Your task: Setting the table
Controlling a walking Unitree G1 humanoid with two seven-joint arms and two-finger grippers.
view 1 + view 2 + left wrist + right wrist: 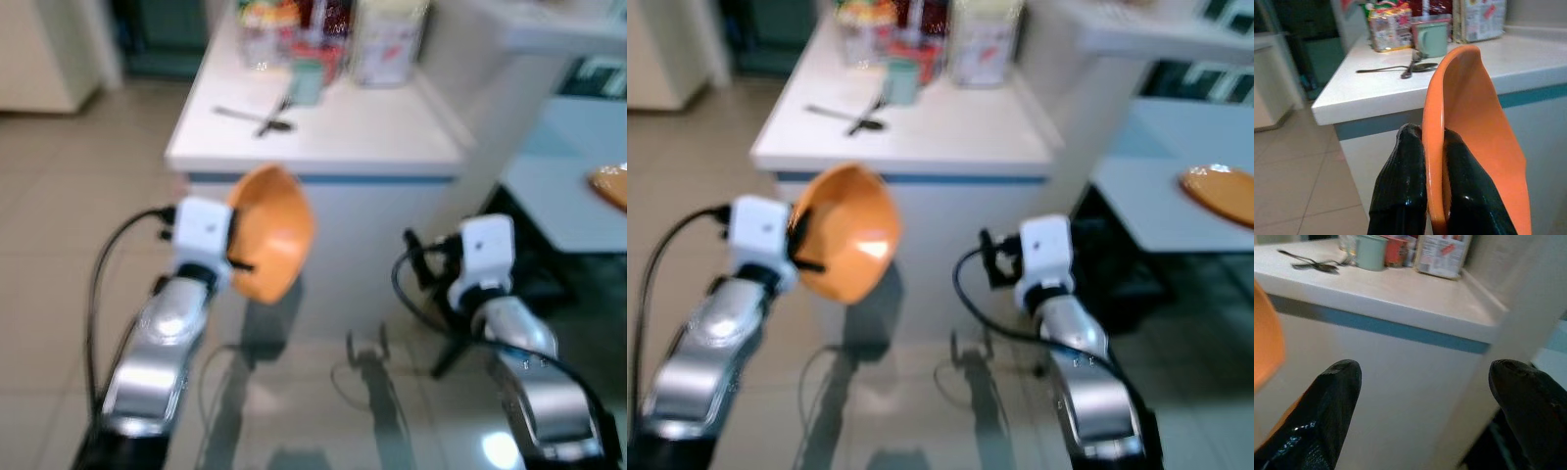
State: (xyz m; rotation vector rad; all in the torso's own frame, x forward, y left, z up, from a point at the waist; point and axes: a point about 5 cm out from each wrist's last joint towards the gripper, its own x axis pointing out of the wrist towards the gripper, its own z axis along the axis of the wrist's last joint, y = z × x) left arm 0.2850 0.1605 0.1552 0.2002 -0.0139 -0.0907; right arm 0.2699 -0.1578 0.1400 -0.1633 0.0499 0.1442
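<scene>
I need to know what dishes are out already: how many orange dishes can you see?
2. An orange bowl is pinched by its rim in the left gripper, in front of the white counter. An orange plate lies on the table at the robot's right. Others may be hidden.

Left claw (808, 257) grips an orange bowl (847, 235) before the white tabletop (950, 127); cutlery (850, 118) and a green cup (901, 80) rest on it.

This is a home kitchen or dining area. A white table (392, 137) with a blue band under its edge carries cutlery (263, 119), a pale green mug (1432, 40), and printed food packets and tins (1390, 30) at the back. The floor is beige tile (69, 196). A second, lower white table (1156, 211) to the right holds an orange plate (1220, 193).
</scene>
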